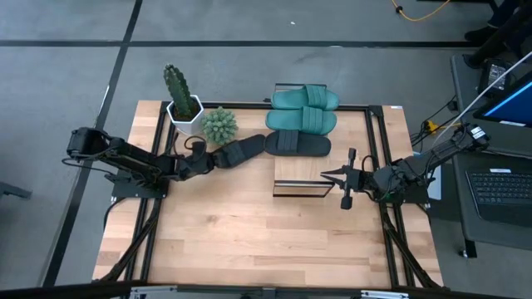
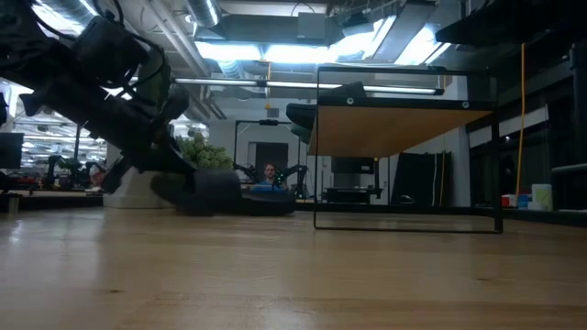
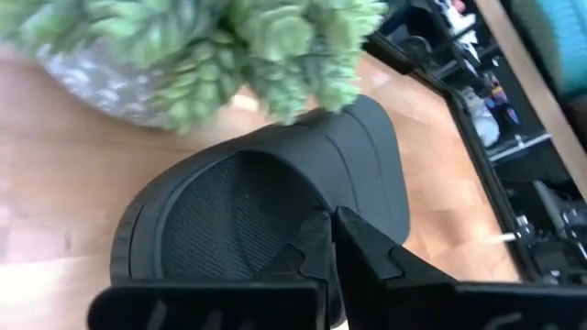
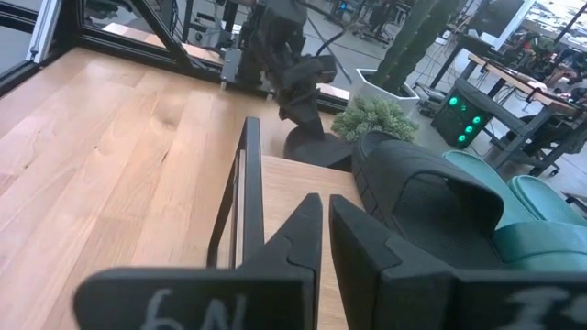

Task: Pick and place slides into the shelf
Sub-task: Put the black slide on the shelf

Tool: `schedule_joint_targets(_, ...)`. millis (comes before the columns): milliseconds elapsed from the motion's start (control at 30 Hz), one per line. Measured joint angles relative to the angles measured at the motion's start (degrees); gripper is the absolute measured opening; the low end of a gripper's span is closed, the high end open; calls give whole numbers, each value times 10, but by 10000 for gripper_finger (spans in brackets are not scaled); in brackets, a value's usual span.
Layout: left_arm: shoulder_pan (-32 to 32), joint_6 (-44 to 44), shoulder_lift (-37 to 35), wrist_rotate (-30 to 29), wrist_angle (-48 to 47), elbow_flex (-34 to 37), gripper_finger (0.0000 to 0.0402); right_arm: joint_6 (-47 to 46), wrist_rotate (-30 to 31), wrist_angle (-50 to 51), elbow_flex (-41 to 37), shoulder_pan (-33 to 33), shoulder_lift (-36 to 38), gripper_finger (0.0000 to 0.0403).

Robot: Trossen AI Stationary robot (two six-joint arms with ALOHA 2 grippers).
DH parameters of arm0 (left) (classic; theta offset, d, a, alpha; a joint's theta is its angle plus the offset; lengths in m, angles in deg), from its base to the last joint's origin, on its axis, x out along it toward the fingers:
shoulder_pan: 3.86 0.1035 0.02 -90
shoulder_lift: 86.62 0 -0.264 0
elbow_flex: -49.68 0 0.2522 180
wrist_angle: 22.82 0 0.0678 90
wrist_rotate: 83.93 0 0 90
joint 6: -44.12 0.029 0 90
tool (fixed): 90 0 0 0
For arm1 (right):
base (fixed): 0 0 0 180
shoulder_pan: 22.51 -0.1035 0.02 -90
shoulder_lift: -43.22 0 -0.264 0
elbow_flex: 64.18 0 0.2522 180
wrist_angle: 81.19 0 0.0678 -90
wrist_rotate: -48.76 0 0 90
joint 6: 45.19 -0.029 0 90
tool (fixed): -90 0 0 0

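A black slide (image 1: 239,153) lies on the table beside the shelf (image 1: 291,173), with my left gripper (image 1: 209,160) shut on its end nearer the table's left edge. On the shelf's plank top rest two teal slides (image 1: 302,110) and another black slide (image 1: 298,144). My right gripper (image 1: 332,175) hangs shut over the shelf's right part and holds nothing. In the low view the left gripper (image 2: 179,179) and its slide (image 2: 220,194) are dark shapes low on the table. My left gripper pinches the black slide's strap at its edge (image 3: 316,203), where the strap comes down to the sole. One finger (image 3: 303,252) lies over the footbed inside the strap, the other (image 3: 371,252) outside. It comes slanting down from the table's left. The sole lies on the table.
A cactus in a white pot (image 1: 181,98) and a round succulent (image 1: 219,124) stand close behind the held slide. Black frame rails (image 1: 376,149) run along the table's far and right sides. The near half of the tabletop (image 1: 249,241) is bare wood.
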Motion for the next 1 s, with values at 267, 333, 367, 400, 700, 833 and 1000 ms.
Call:
schedule_joint_targets(267, -17, 30, 0, 18, 15, 0, 2, -1, 0, 0, 0, 0, 0, 28)
schedule_joint_targets(333, -26, 32, 0, 20, 22, 0, 1, -1, 0, 0, 0, 0, 0, 28)
schedule_joint_targets(367, -31, 35, 0, 22, 31, 0, 1, -1, 0, 0, 0, 0, 0, 28)
schedule_joint_targets(400, -36, 44, 0, 22, 43, 0, 1, -1, 0, 0, 0, 0, 0, 28)
schedule_joint_targets(700, -72, 106, -19, 4, 117, 0, 0, -2, 0, 0, 0, 0, 0, 28)
schedule_joint_targets(833, -84, 138, -49, -9, 119, 0, 0, -16, 0, 0, 0, 0, 0, 28)
schedule_joint_targets(1000, -101, 192, -107, -36, 118, 0, 0, -16, 0, 0, 0, 0, 0, 28)
